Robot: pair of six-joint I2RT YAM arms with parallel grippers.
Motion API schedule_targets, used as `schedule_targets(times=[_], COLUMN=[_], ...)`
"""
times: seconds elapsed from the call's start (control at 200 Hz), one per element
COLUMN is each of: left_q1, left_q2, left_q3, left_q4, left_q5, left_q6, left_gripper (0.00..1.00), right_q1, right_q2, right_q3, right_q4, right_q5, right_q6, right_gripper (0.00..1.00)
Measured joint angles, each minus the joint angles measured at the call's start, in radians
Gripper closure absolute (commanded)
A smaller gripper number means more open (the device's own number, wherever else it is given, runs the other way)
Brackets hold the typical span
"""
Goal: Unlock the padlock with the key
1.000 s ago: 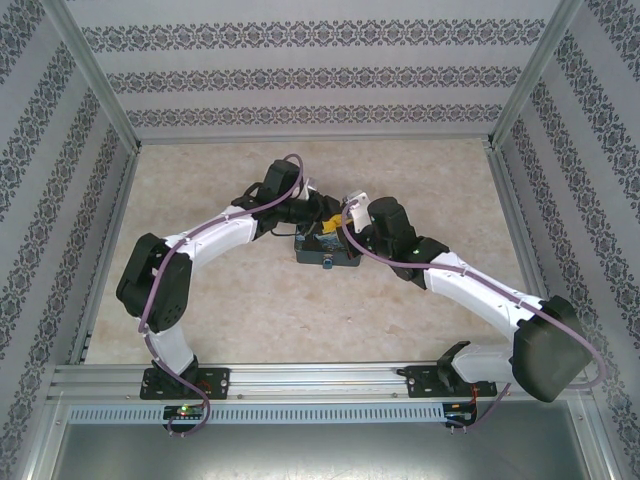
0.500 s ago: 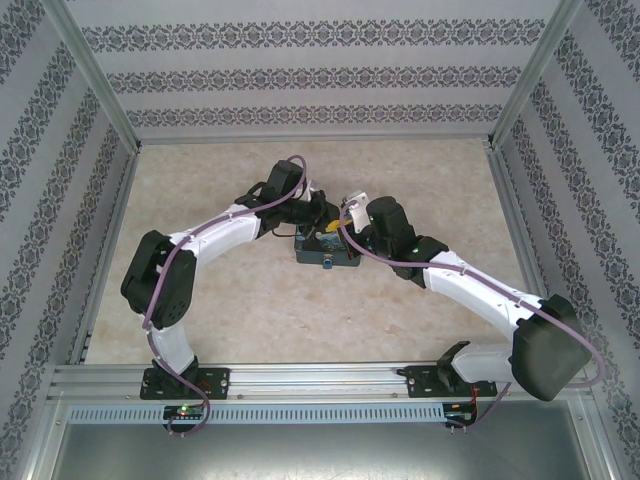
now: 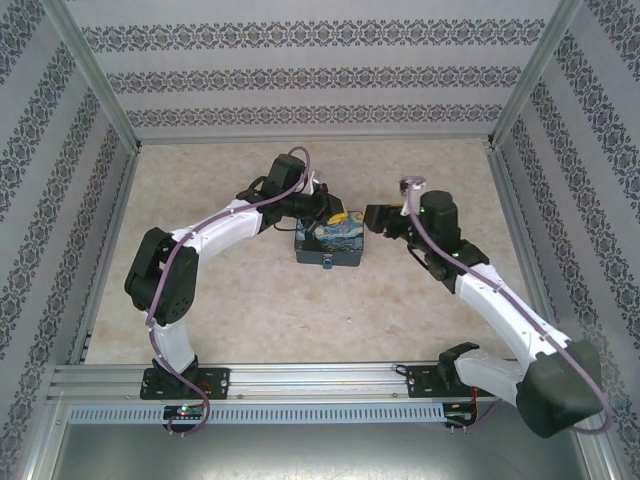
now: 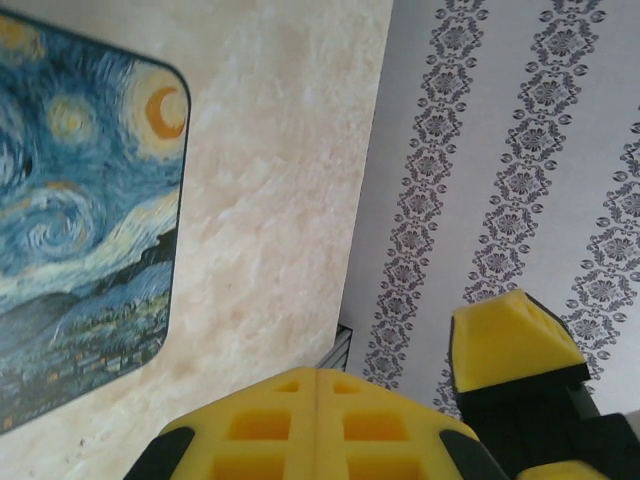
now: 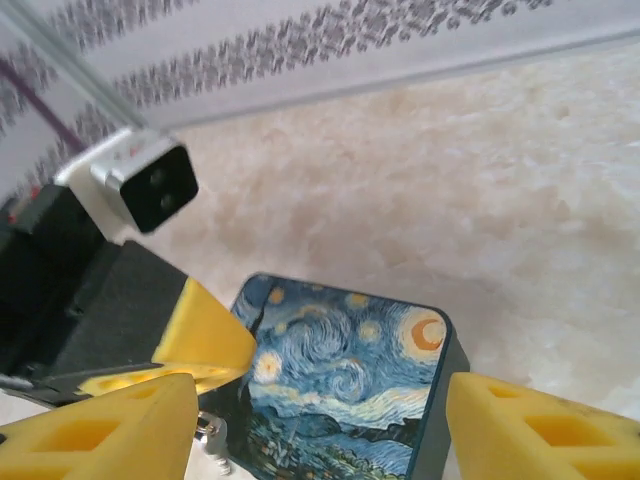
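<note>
On the marbled worktop [image 3: 250, 300] a dark tin [image 3: 328, 243] with a swirling blue-and-yellow night-sky picture lies near the centre. In the top view, a tiny blue spot at the tin's 6 o'clock edge appears to be the padlock [image 3: 327, 265], too small for its shackle to be made out. The left end effector [image 3: 340, 213] hangs over the tin's far edge, at about 12 to 1 o'clock. It is clenched: in the left wrist view its yellow pads [image 4: 260, 430] meet along one seam, and I cannot tell whether anything thin is pinched between them. The right end effector [image 3: 372, 217] sits off the tin at about 2 o'clock, apart from it and facing the left one. It is released: in the right wrist view its yellow fingers [image 5: 100, 430] stand wide apart with nothing gripped, and the tin lies beyond the gap. In that same view a small silvery metal piece [image 5: 212, 436] shows just beside the tin's corner at 7 o'clock, below the left end effector's tips. I cannot tell whether it is the key or part of the padlock.
</note>
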Motion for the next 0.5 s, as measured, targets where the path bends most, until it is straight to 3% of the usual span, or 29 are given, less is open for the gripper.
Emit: schedule_targets(times=[0.225, 0.5], left_q1=[0.013, 0.015], left_q2=[0.003, 0.014], left_q3=[-0.014, -0.090], left_q4=[0.203, 0.522], left_q5=[-0.040, -0.112], left_q6=[0.077, 0.082], left_gripper=[1.00, 1.00], right_q1=[-0.047, -0.008], right_q2=[-0.001, 0.101], right_q3=[-0.031, -0.073], right_q4=[0.082, 0.225], right_q5=[-0.087, -0.121], right_q6=[0.378, 0.812], right_gripper=[0.27, 0.27])
